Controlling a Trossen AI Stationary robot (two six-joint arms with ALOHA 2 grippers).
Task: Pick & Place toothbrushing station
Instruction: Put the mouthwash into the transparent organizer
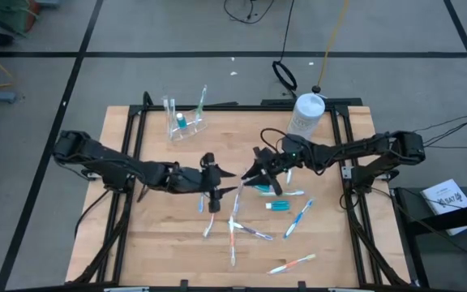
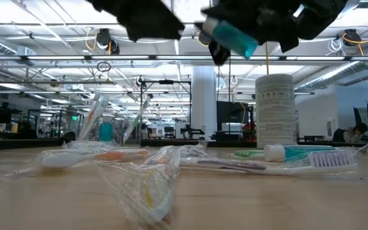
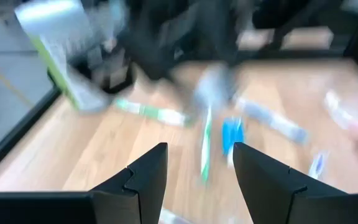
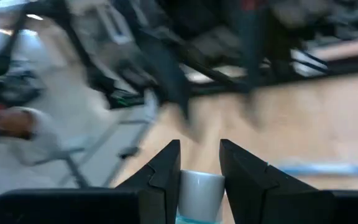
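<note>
While R gripper [image 4: 199, 163] pinches a teal toothpaste tube [image 2: 230, 37] above mid-table, L gripper [image 3: 199, 168] hangs beside it w/ jaws wide, empty.
Toothbrushes [image 1: 300, 217] scattered below; clear cup [image 1: 183, 122] at far-left w/ brushes.

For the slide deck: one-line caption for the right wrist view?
Right gripper shut on a teal toothpaste tube above the wooden table.

My table [image 1: 160, 243] is pale wood with long boards and a smooth, matt top. My fingers [image 4: 160, 171] are dark matt plastic. The toothpaste tube [image 2: 230, 37] I hold is shiny teal plastic with a smooth white cap. The toothbrushes [image 2: 260, 166] lie in clear, crinkly, glossy wrap.
</note>
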